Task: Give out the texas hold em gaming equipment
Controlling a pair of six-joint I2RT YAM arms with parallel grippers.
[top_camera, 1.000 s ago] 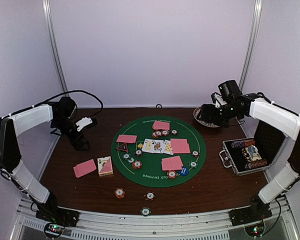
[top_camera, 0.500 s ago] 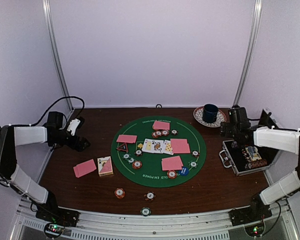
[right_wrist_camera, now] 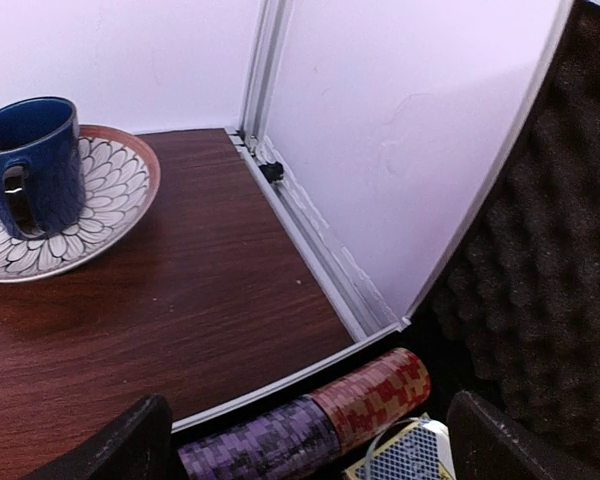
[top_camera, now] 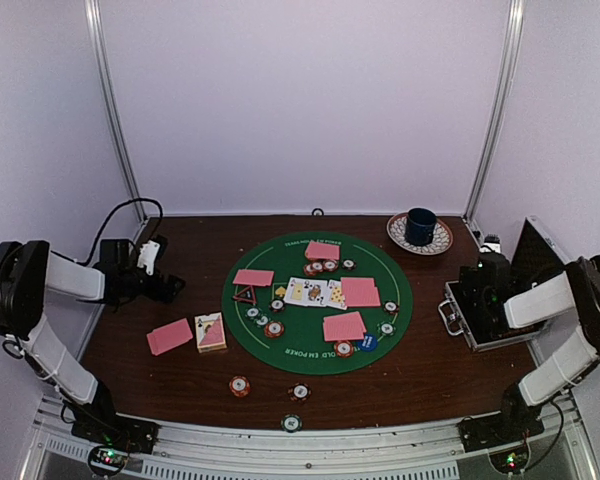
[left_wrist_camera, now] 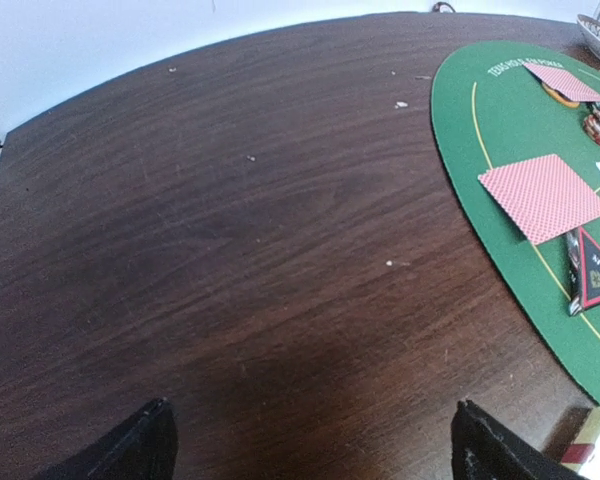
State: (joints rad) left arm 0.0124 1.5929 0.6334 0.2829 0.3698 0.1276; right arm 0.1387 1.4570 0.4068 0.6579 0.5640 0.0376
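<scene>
Jaws both spread, pinching nothing | right over chip rolls (right_wrist_camera: 320, 415) in case (top_camera: 460, 320) | lower straight, straddle one roll, close gently, clear foam lid (right_wrist_camera: 540, 250)

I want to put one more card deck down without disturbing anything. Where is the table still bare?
Bare wood: the far-left corner, between the green mat and the left wall; also the strip between the mat and the metal-edged case, up to the saucer. Crowded: the mat itself, and the near-left with pink cards and loose chips.
</scene>
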